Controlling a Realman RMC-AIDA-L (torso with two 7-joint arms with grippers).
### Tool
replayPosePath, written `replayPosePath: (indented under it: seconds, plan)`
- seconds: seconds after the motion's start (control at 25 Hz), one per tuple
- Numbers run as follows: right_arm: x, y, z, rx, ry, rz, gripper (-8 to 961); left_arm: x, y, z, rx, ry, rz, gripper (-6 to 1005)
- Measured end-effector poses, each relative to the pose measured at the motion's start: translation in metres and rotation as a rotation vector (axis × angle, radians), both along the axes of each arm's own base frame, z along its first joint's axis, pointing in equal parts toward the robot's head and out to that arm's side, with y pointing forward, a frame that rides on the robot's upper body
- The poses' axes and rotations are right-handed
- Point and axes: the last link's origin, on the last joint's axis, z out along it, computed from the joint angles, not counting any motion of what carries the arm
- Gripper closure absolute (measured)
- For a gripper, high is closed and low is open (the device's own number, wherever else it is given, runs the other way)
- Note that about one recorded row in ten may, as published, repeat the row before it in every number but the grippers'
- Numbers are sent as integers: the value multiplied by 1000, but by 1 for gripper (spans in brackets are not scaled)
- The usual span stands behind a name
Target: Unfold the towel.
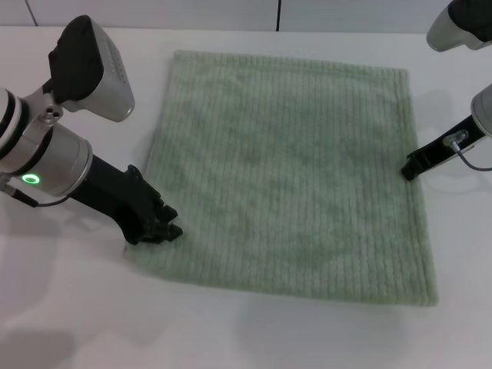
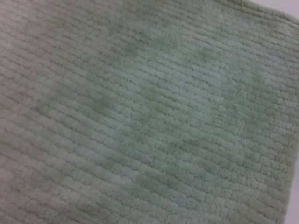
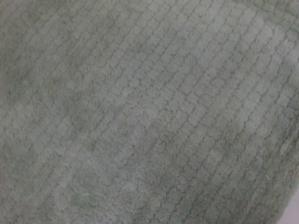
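Note:
The towel [image 1: 288, 173] is a pale sage-green ribbed terry cloth. It lies spread out flat on the white table [image 1: 77, 307], roughly square, with its hemmed edge showing along the right and front sides. My left gripper [image 1: 166, 225] rests low at the towel's front left edge, touching the cloth. My right gripper [image 1: 410, 168] sits at the towel's right edge, about halfway along it. The left wrist view shows mostly the towel [image 2: 149, 112], with white table past its edges. The right wrist view also shows mostly the towel [image 3: 149, 112] up close.
The white table surrounds the towel on all sides. A wall or panel edge [image 1: 231, 15] runs along the back. My right arm's grey upper housing [image 1: 457, 27] hangs at the top right.

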Motion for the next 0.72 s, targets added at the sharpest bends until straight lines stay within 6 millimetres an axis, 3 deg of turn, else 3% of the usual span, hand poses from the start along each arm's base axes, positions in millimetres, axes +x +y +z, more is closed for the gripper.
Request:
replayPosePath:
  seconds: [0.44, 0.52, 0.72]
  plan:
    - [-1, 1, 0, 0, 0, 3, 953, 15, 8, 18, 129, -106, -79, 620]
    - [-1, 1, 0, 2, 1, 1, 953, 26, 19, 26, 251, -271, -126, 565]
    - [-3, 2, 0, 3, 0, 1, 953, 29, 38, 29, 472, -509, -118, 424]
